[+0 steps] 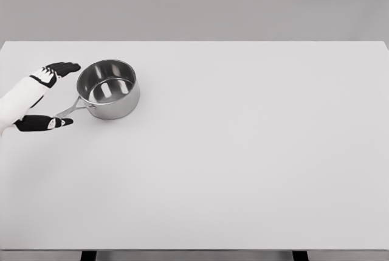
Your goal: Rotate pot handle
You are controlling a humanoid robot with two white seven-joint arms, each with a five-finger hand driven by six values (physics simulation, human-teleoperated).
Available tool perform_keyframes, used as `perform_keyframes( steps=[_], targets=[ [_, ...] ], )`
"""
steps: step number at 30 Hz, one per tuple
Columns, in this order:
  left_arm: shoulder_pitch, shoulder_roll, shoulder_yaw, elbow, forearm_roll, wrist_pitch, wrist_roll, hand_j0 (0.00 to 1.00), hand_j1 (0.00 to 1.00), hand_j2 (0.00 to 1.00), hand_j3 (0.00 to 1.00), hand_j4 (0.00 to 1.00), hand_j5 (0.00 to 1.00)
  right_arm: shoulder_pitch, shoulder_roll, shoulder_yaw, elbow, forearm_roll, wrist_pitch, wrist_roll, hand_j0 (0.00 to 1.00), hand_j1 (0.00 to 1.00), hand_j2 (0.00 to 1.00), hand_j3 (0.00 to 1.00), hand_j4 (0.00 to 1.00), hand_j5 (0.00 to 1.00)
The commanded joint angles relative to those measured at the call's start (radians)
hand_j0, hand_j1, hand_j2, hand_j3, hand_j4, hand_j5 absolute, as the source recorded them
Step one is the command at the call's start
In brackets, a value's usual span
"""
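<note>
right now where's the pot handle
In the head view the pot handle sticks out lower left from the steel pot at the table's far left, between the open left robot hand's fingers.

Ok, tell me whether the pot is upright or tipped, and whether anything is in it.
Upright and empty: the pot sits flat on the table, mouth up, bare metal floor showing.
</note>
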Motion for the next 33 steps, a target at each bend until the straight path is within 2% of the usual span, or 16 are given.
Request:
perform_keyframes(
  steps=[1,6,13,19,33],
  targets=[
    [0.000,-0.003,0.001,0.018,0.000,0.000,0.001,1.00,1.00,1.00,1.00,1.00,1.00,0.000,0.000,0.000,0.000,0.000,0.000,0.000,1.00,1.00,1.00,1.00,1.00,1.00],
    [-0.002,-0.007,0.011,0.067,-0.002,-0.002,0.001,1.00,1.00,1.00,1.00,1.00,1.00,0.000,0.000,0.000,0.000,0.000,0.000,0.000,1.00,1.00,1.00,1.00,1.00,1.00],
    [0.000,-0.035,0.003,0.079,-0.017,-0.002,0.001,1.00,1.00,1.00,1.00,1.00,1.00,0.000,0.000,0.000,0.000,0.000,0.000,0.000,1.00,1.00,1.00,1.00,1.00,1.00],
    [-0.005,-0.037,0.009,0.127,-0.016,-0.002,0.001,1.00,1.00,1.00,1.00,1.00,1.00,0.000,0.000,0.000,0.000,0.000,0.000,0.000,1.00,1.00,1.00,1.00,1.00,1.00],
    [-0.012,-0.035,0.009,0.142,-0.017,-0.002,-0.001,1.00,1.00,1.00,1.00,1.00,1.00,0.000,0.000,0.000,0.000,0.000,0.000,0.000,1.00,1.00,1.00,1.00,1.00,1.00]
  ],
)
